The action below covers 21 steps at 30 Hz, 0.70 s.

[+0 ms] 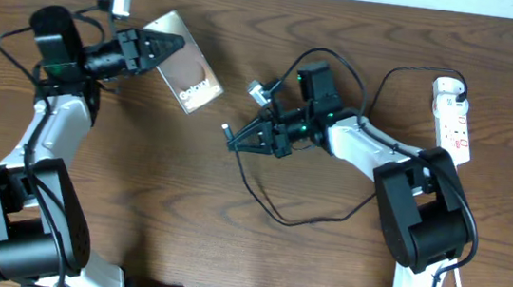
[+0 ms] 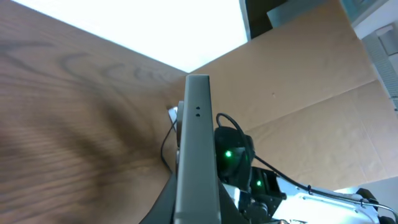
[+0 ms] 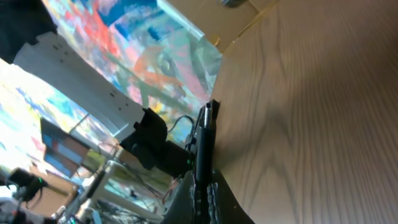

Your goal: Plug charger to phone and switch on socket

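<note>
Left tool [image 1: 156,47]: clenched on the phone [image 1: 188,68], gripping 1 short end. The rest of the slab sticks out ahead of the fingertips, with the glossy brown face up toward the overhead camera and the pale printed strip at the end far from the tool. In the left wrist view we see the phone [image 2: 198,149] edge-on, rising from between the fingers, with 2 small dark dots on that edge. Its far end does not touch the table [image 1: 139,169].

Right tool [image 1: 239,142]: clenched on the charger [image 1: 284,223], pinched just behind the plug tip [image 1: 227,131], which pokes out ahead of the fingertips. In the right wrist view the charger [image 3: 205,140] is a thin dark piece standing up from between the fingers, too blurred for us to read detail. The thin black cable trails back from the tool and loops on the table beside the right forearm.

The plug tip points roughly toward the phone's strip end. It is near, not touching, with a gap of table between. The 2 tools face each other across that gap.

Socket [image 1: 455,112]: white strip with red marks, well behind the right tool, past the arm's elbow, flat on the table. We cannot read the switch state.
</note>
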Available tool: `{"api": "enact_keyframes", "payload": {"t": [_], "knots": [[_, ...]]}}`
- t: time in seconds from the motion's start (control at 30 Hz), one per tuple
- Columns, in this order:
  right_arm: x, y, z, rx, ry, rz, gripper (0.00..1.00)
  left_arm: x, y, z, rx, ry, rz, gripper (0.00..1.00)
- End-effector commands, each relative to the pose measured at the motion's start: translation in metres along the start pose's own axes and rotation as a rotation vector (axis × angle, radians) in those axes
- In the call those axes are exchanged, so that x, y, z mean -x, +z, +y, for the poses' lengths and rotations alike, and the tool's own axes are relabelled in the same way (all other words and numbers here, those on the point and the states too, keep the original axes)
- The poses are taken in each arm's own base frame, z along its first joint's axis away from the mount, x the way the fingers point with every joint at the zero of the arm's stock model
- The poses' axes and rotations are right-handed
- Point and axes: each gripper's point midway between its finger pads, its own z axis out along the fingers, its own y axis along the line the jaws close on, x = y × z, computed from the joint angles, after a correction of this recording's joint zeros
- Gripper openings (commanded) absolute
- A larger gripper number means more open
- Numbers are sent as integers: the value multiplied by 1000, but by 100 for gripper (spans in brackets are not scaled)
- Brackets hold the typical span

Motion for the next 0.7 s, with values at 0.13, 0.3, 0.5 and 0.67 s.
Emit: {"api": "enact_keyframes", "payload": {"t": [0.13, 0.3, 0.5, 0.67], "knots": [[8, 18, 14, 54, -10, 31, 1, 0, -20, -10, -54, 24, 36, 7], [11, 17, 14, 54, -36, 30, 1, -1, -18, -11, -58, 31, 41, 7], [12, 17, 15, 54, -48, 29, 1, -6, -15, -15, -79, 34, 68, 8], [14, 17, 15, 54, -67, 28, 1, -7, -15, -16, -84, 30, 74, 7]]}}
